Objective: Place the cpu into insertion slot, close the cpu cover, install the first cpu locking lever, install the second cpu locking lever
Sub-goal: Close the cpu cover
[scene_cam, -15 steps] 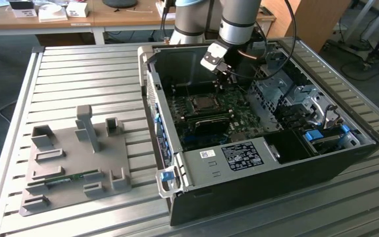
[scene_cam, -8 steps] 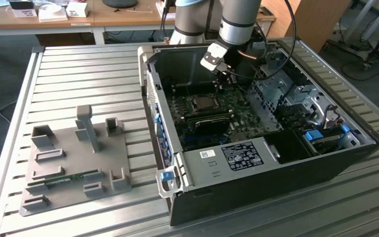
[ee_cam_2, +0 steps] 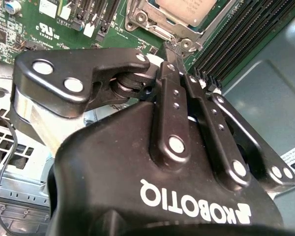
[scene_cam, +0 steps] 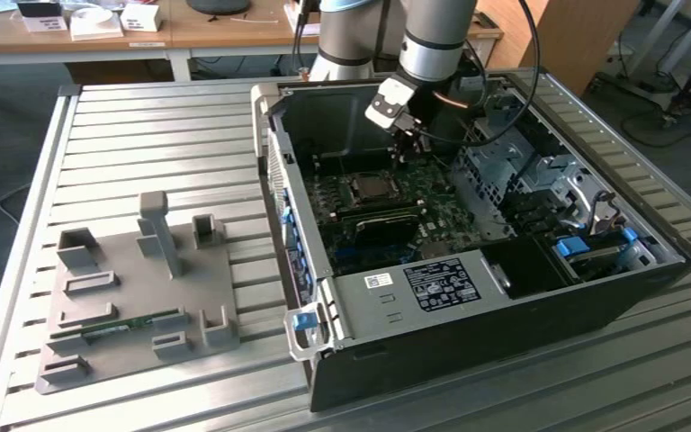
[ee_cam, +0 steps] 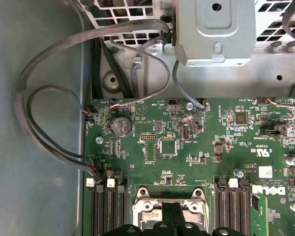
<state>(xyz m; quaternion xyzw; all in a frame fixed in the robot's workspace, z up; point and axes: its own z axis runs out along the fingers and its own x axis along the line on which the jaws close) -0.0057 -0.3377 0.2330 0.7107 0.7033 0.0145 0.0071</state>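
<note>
End effector [ee_cam_2: 168,49] clenched | cpu [ee_cam_2: 187,9] pale silvery-tan square | framed by silvery cpu cover [ee_cam_2: 167,29]

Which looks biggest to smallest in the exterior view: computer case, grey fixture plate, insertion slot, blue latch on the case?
1. computer case
2. grey fixture plate
3. insertion slot
4. blue latch
The latch sits nearer the camera than the slot yet still looks smaller, so the last pair holds.
</note>
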